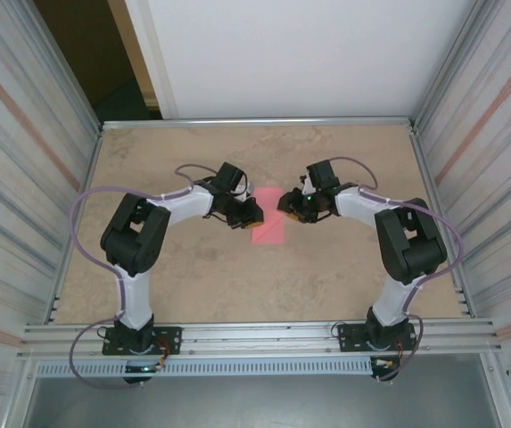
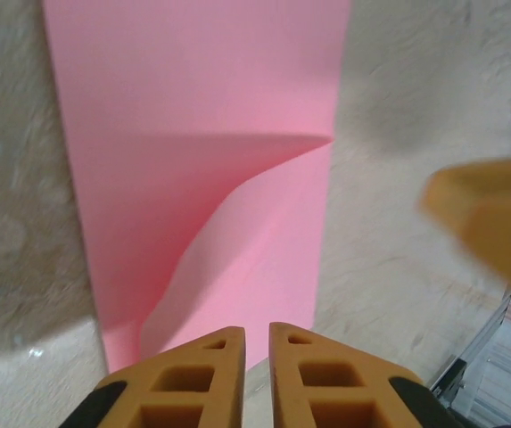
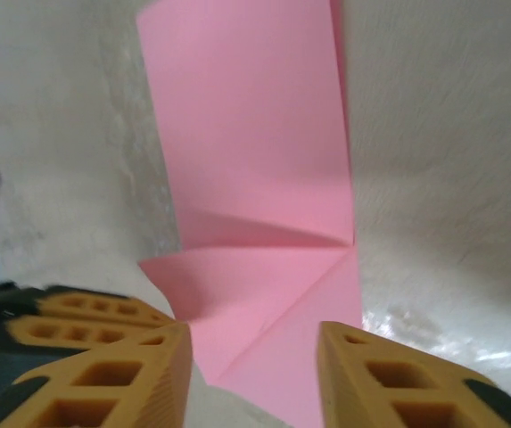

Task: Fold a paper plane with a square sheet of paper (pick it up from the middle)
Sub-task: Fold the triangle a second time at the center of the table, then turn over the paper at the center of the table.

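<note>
My two grippers met over the pink sheet of paper (image 1: 269, 223), which lay folded into a narrow strip at the middle of the tan table (image 1: 193, 267). My left gripper (image 1: 253, 212) sat at the strip's left edge and my right gripper (image 1: 284, 207) at its right edge. Seen from my left wrist, my fingers (image 2: 206, 366) stood only a thin slit apart and gripped nothing; the strip's near end lay just under their tips, with a diagonal flap lifted. Seen from my right wrist, my fingers (image 3: 375, 374) were well apart, and the paper's folded corner lay between them, not gripped
</note>
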